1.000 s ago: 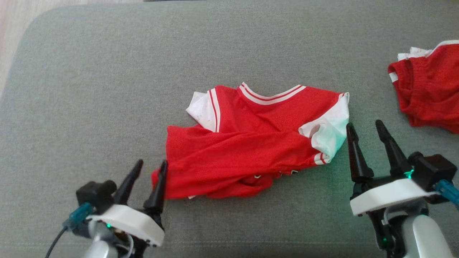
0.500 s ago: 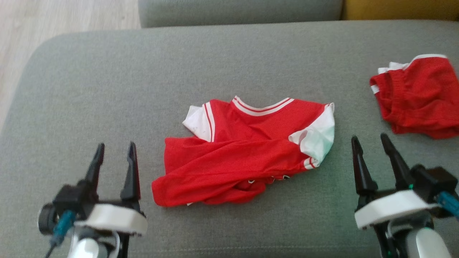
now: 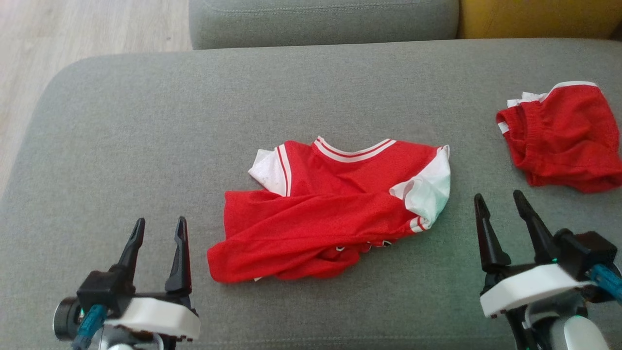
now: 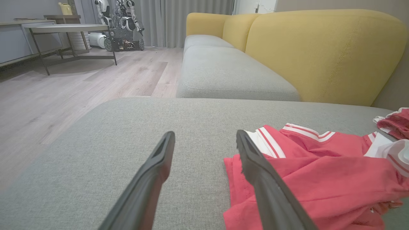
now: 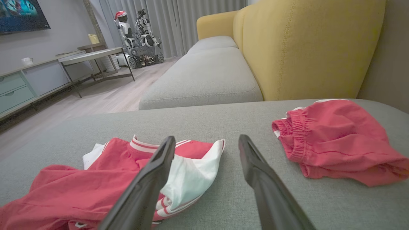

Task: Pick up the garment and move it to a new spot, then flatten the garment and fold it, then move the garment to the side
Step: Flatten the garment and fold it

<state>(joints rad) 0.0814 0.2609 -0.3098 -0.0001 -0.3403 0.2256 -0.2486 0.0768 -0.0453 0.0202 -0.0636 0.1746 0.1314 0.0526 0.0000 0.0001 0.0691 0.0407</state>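
Two grippers, both parted and empty, flank the red jersey [image 3: 320, 218], which lies rumpled mid-cushion on the grey sofa [image 3: 146, 121]. The left gripper [image 3: 160, 221], whose fingertip met the jersey's lower-left corner a second ago, has drawn off leftward and stands just beside it (the head camera has tilted too); the right gripper [image 3: 498, 195] waits near the white sleeve. This release suggests relocation is done and flattening comes next.

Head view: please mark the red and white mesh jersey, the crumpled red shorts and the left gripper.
Red and white mesh jersey [image 3: 316, 228]: head view, on its red body.
Crumpled red shorts [image 3: 563, 141]: head view, cloth centre.
Left gripper [image 3: 160, 221]: head view, midway between its fingertips.
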